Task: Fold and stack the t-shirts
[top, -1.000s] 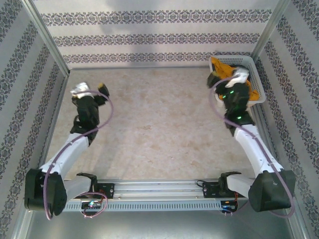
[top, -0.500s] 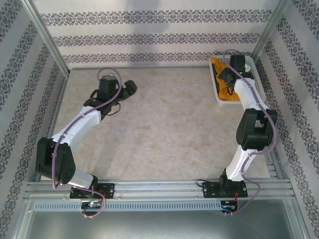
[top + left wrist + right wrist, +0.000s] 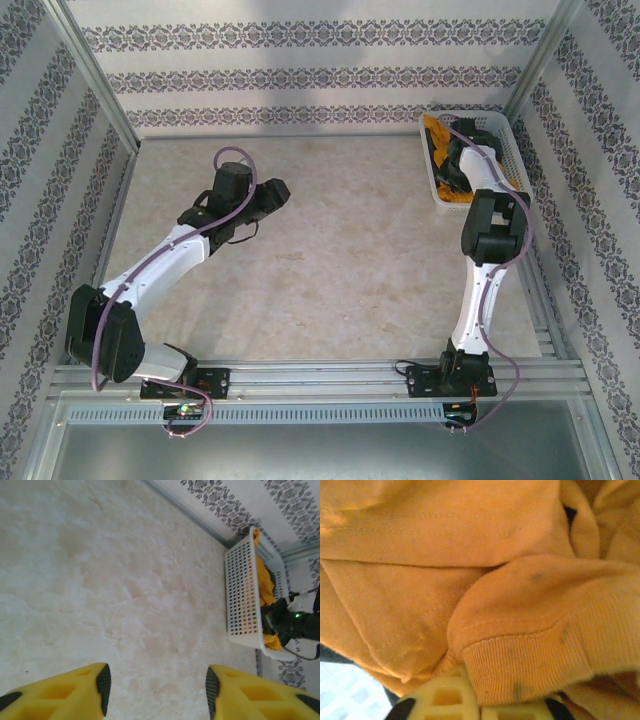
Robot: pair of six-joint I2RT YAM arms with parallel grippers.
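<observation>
Orange shirt [image 3: 470, 555] in far-right basket [image 3: 242, 595] lies against right pincer [image 3: 480, 707], whose state I cannot tell; left pincer [image 3: 157, 685] apart

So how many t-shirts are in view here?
2: the mustard-orange t-shirt, bunched in the white basket at the far right corner of the table. A dark one lies partly hidden under it.

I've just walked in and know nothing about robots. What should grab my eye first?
The mustard-orange t-shirt stands out, heaped in a white basket at the far right corner of the table. The right gripper reaches into it, seemingly pinching a ribbed hem. The left gripper hangs open over bare tabletop.
</observation>
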